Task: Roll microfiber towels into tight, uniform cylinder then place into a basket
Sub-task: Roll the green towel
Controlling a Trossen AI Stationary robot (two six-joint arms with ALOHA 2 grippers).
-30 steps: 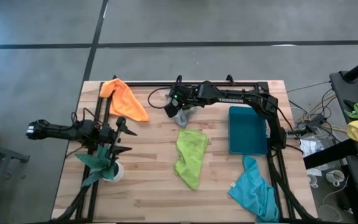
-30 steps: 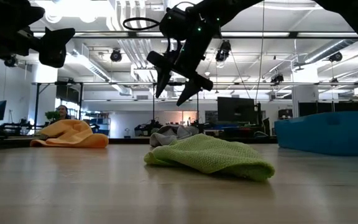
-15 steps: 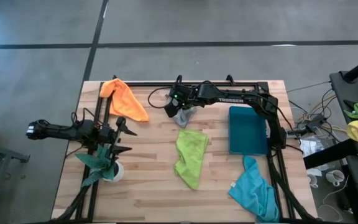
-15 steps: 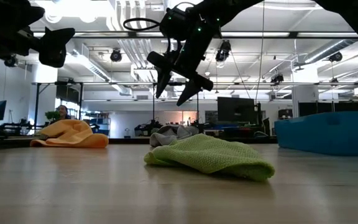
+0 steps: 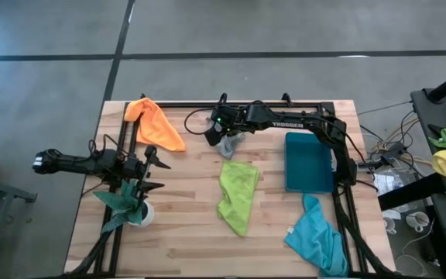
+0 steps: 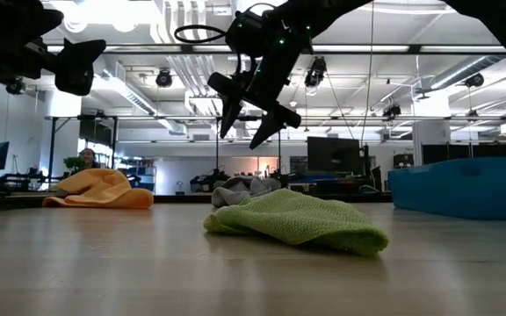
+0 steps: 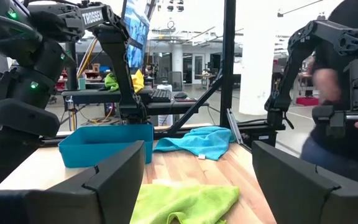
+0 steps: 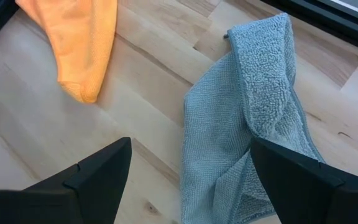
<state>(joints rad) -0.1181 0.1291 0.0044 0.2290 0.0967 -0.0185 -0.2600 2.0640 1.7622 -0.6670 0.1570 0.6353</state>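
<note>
Since nothing's moved in the last sec, my right end effector (image 6: 251,123) still hovers spread wide, empty, over the crumpled grey microfiber towel (image 8: 253,130) on the table, w/ rolling not begun.

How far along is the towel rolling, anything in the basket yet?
Done: nothing; the basket looks empty. All four towels lie loose and unrolled on the table: orange, grey, lime green, turquoise. In hand: the right gripper hangs open above the grey towel, holding nothing. The left gripper waits open near the plant. Left: roll and place all four.
</note>
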